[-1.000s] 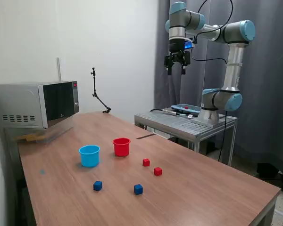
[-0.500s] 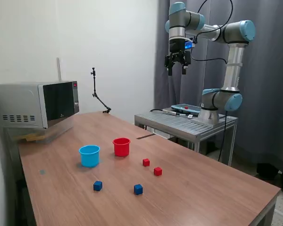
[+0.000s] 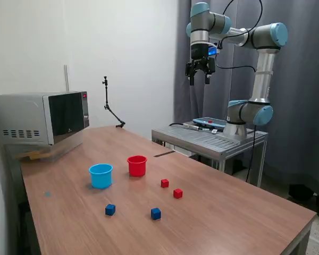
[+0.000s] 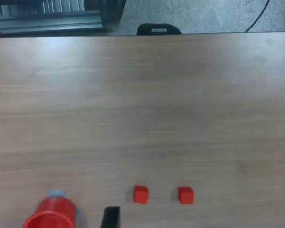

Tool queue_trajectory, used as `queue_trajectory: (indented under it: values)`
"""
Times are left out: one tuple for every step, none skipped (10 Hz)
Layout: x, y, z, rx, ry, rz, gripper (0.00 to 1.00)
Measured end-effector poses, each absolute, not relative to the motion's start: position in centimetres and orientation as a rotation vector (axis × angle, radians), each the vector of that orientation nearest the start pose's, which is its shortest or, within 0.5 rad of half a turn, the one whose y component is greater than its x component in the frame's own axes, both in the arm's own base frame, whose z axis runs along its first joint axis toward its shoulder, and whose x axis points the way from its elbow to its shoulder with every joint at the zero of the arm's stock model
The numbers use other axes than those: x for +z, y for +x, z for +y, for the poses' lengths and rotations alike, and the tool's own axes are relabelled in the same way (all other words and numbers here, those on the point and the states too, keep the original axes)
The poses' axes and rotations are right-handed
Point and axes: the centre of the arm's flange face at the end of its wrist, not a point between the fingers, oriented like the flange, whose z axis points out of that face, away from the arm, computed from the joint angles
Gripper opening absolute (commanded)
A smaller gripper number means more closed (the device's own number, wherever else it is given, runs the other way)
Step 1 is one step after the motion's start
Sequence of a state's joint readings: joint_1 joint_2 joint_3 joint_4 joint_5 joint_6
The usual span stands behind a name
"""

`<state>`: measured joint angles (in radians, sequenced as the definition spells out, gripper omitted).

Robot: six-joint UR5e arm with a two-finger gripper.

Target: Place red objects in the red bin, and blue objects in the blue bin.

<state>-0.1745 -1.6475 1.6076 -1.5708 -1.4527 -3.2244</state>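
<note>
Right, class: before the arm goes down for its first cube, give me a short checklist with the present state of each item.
1. Gripper empty and open, high above the table: ok.
2. Both red cubes lying free on the wood, apart from each other: ok.
3. Both blue cubes free on the wood: ok.
4. Red bin upright: ok.
5. Blue bin upright: ok.
6. Bins empty inside: cannot tell.
</note>
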Motion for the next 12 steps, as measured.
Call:
queue_trajectory:
  values:
    - [50.72, -48.14, -6.24, -0.063, -2.2, 2.407, 1.0]
    - [50.72, -48.16, -6.22, -0.062, -2.201, 2.41, 1.0]
    - [50.72, -48.17, -6.21, -0.062, -2.2, 2.412, 1.0]
    - [50.73, -48.19, -6.21, -0.062, -2.201, 2.414, 1.0]
    - [50.74, -48.2, -6.21, -0.062, -2.201, 2.416, 1.0]
    - [50.76, -48.2, -6.2, -0.062, -2.201, 2.416, 1.0]
    - [50.77, -48.2, -6.2, -0.062, -2.201, 2.417, 1.0]
    - [50.76, -48.2, -6.2, -0.062, -2.201, 2.417, 1.0]
    - [50.76, -48.21, -6.18, -0.061, -2.2, 2.418, 1.0]
    - [50.75, -48.26, -6.15, -0.057, -2.201, 2.42, 1.0]
    - [50.8, -48.35, -6.12, -0.048, -2.203, 2.423, 1.0]
    - [50.84, -48.41, -6.1, -0.042, -2.206, 2.426, 1.0]
